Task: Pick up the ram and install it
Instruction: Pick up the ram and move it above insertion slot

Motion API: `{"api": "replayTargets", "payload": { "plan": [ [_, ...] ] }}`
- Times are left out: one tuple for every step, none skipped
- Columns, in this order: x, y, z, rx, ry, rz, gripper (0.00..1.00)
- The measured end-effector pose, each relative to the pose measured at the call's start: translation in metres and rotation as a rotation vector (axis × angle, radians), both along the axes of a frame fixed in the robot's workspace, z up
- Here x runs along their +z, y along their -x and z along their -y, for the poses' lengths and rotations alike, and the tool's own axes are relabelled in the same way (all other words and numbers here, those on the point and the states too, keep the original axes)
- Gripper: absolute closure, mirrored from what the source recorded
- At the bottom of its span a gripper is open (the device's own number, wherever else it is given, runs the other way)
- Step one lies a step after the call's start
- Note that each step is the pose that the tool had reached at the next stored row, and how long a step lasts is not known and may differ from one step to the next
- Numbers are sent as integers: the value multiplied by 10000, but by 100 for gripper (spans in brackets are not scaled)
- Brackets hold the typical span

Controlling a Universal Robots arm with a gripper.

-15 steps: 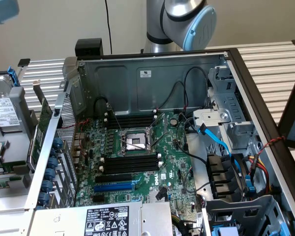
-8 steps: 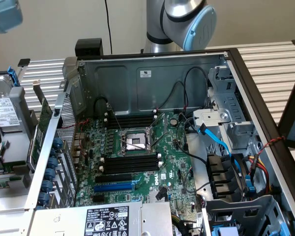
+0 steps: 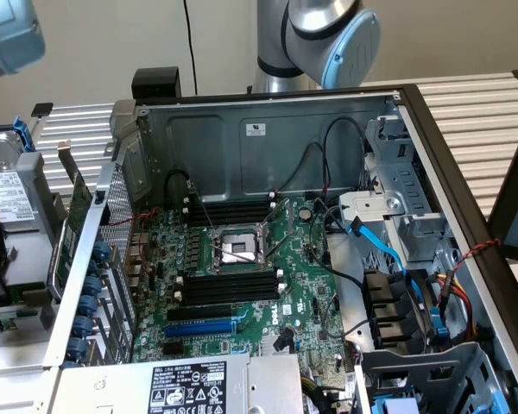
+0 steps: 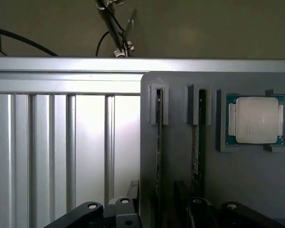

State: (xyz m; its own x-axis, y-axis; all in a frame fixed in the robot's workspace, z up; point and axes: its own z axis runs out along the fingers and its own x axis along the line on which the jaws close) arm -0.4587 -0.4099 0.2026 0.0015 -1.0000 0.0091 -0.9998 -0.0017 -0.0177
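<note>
In the wrist view a grey holder has two narrow slots, each with a ram stick standing on edge. One ram is in the slot nearer the holder's edge, and a second ram stands beside it. My gripper hovers over the holder, open, with its black fingers either side of the first ram's line. I cannot tell whether they touch it. In the exterior view the open computer case shows the motherboard's black memory slots, with nothing in them.
A silver processor chip sits in a pocket of the holder. The holder rests on a ribbed aluminium table. Inside the case are the processor socket, a blue slot, blue cables and a green expansion card outside the case wall.
</note>
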Motion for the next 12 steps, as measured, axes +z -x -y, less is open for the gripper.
{"api": "replayTargets", "payload": {
  "plan": [
    [-17, 0, 0, 7, 0, -1, 58],
    [-29, 0, 0, 13, 0, -3, 58],
    [-39, 0, 0, 18, 0, -9, 58],
    [-48, 0, 0, 23, 0, -13, 58],
    [-54, 0, 0, 28, 0, -19, 58],
    [-58, 0, 0, 32, 1, -26, 60],
    [-58, 1, 0, 36, 2, -32, 66],
    [-58, 1, 0, 39, 2, -34, 66],
    [-59, 1, 0, 40, 1, -34, 78],
    [-60, 0, 0, 40, -2, -32, 78],
    [-56, 0, 3, 42, -1, -30, 84],
    [-41, 0, 4, 41, -2, -27, 86]
  ]
}}
